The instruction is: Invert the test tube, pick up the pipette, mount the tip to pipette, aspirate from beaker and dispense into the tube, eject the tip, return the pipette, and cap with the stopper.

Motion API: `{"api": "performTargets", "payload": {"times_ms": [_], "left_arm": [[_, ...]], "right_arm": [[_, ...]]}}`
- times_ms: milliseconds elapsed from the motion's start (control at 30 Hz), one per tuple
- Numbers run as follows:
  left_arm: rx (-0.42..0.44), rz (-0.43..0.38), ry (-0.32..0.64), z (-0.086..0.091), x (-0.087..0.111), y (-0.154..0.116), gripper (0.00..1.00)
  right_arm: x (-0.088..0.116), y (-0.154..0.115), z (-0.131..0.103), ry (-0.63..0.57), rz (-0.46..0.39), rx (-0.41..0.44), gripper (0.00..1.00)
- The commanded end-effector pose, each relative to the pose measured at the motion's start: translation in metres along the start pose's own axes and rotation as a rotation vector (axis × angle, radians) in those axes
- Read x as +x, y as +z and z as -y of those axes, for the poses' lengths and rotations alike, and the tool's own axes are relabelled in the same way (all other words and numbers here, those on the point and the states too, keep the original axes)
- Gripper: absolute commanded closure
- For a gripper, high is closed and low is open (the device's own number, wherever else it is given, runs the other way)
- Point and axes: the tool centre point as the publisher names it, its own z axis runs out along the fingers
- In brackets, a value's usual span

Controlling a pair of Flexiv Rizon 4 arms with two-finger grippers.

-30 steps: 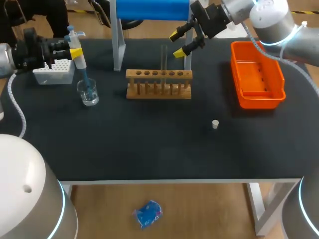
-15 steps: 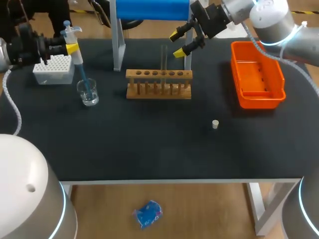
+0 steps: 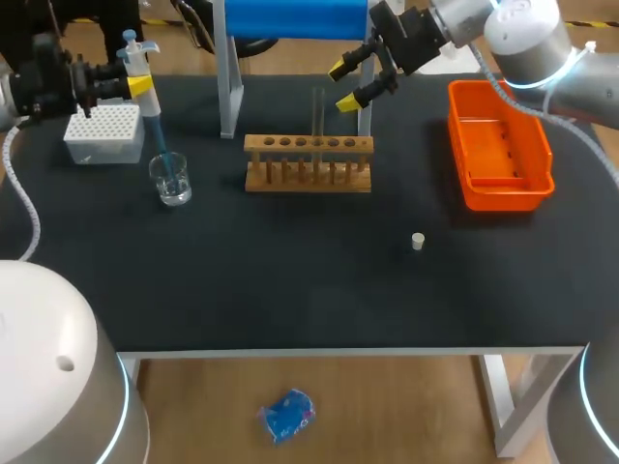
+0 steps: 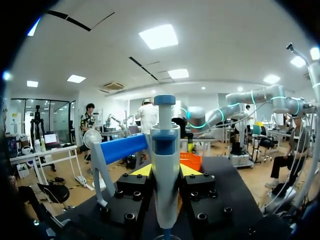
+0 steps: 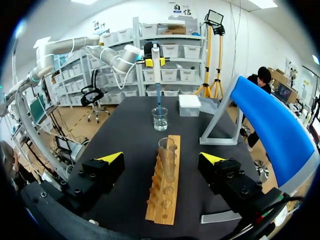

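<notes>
Nearest on the bench [image 3: 290, 290] lies the small pale stopper [image 3: 417, 241], alone and well apart from everything else. It looks light and likely to roll, so it should be pinched across its sides.

Further back the wooden rack [image 3: 308, 162] holds one glass tube [image 3: 318, 116] upright. The tube is thin, slippery and breakable, so the safest hold is a gentle one on the bare stretch above the rack. To the rack's left stands the beaker [image 3: 171, 181], with the blue tip of the pipette [image 3: 145, 92] reaching down into it. To the right is the orange tray [image 3: 500, 145].

Behind the beaker sits the white tip box [image 3: 104, 133]. Above it the left tool [image 3: 135, 87] is clamped on the pipette's body just under the plunger, and the left wrist view shows both yellow tips pressed against its sides. The pipette is stiff, light plastic, and it looks to be drawing liquid. It should be lifted straight up so the tip clears the glass rim.

Farthest back, the right tool [image 3: 343, 85] hangs spread wide and empty. The tube stands ahead of it, in line with the gap and untouched.
</notes>
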Motion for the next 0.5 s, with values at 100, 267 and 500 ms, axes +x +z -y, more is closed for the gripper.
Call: {"api": "performTargets", "payload": {"times_ms": [100,267,500], "left_arm": [[0.004,0.003,0.000,-0.002,0.003,-0.002,1.00],[0.003,0.002,0.003,0.000,0.003,-0.003,1.00],[-0.018,0.010,0.002,0.023,0.005,-0.004,1.00]], "right_arm": [[-0.001,-0.001,0.000,0.000,-0.004,0.002,0.00],[-0.001,-0.001,0.000,0.000,-0.004,0.002,0.00],[-0.001,-0.001,0.000,0.000,-0.004,0.002,0.00]]}}
